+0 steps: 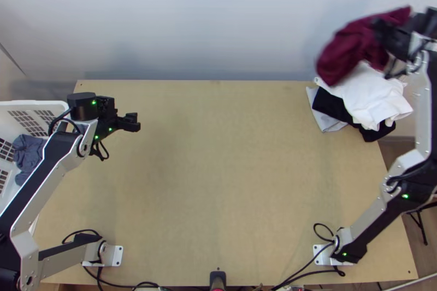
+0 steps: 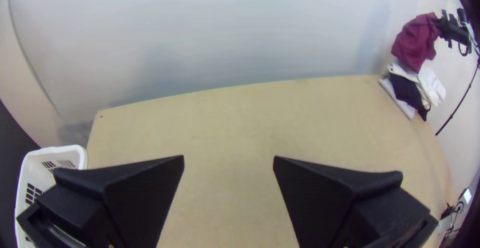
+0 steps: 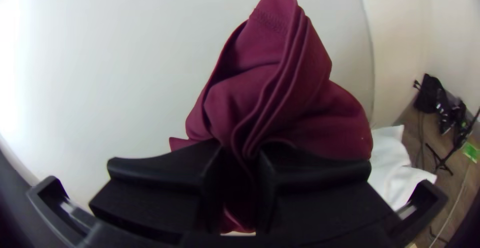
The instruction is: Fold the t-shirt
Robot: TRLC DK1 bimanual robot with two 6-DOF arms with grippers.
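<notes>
Right gripper [image 3: 241,153] clenched the bunched maroon t-shirt [image 3: 300,103] above the clothes pile [image 1: 371,94] at the table's [image 1: 229,154] far right corner, my left gripper [image 2: 228,159] wide, in what I judged the stacking step, lowering and release due next.

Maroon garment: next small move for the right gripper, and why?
Probably lower the right gripper and set the maroon garment on the white garment: it hangs in gathered, seemingly folded layers over the pile at the table's far right corner.
</notes>
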